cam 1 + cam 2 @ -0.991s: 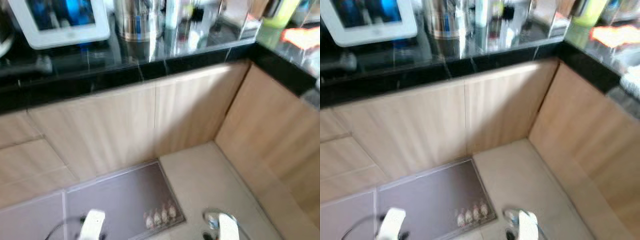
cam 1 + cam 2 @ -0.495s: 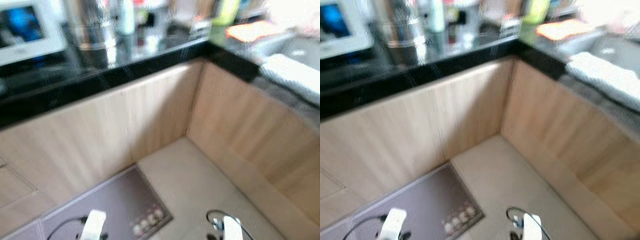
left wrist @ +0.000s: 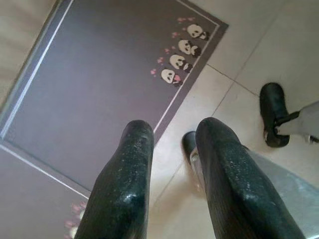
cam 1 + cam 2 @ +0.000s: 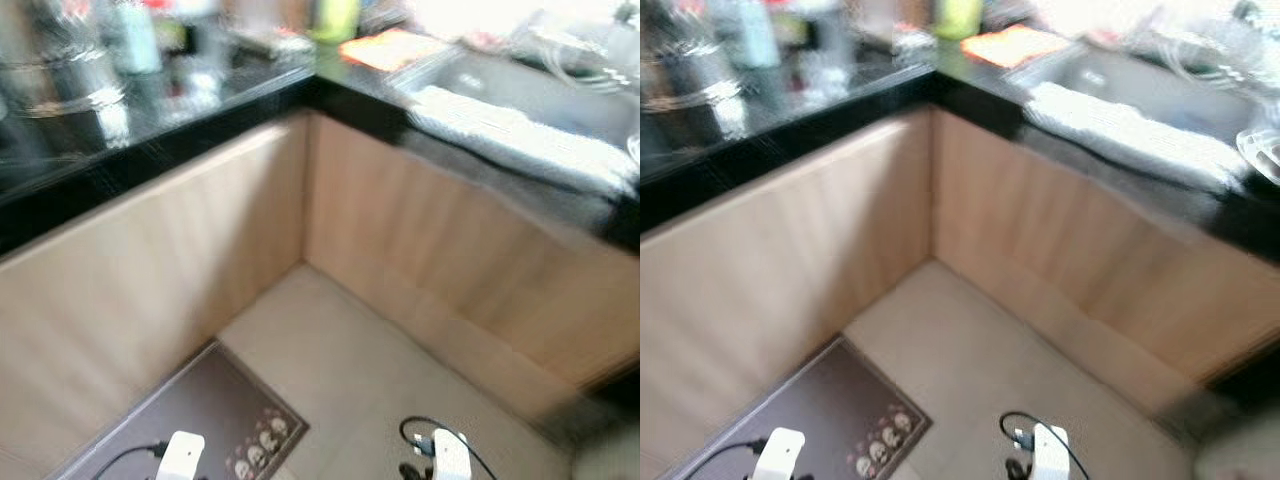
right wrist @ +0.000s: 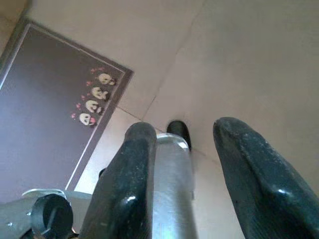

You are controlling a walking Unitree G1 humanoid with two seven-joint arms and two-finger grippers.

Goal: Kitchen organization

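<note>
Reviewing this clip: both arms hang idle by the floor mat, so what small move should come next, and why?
Probably step toward the sink, since the white cloth and orange cloth lie along that counter, and both tools hang open and empty.

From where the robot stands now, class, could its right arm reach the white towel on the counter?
Probably not. The right tool hangs low over the floor, and the towel lies up on the black counter, well ahead.

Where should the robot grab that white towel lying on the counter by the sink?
Probably at the near long edge of the towel, coming from above: it lies flat along the black counter, so fingers would pinch a fold. The picture is blurred, so details are uncertain.
</note>
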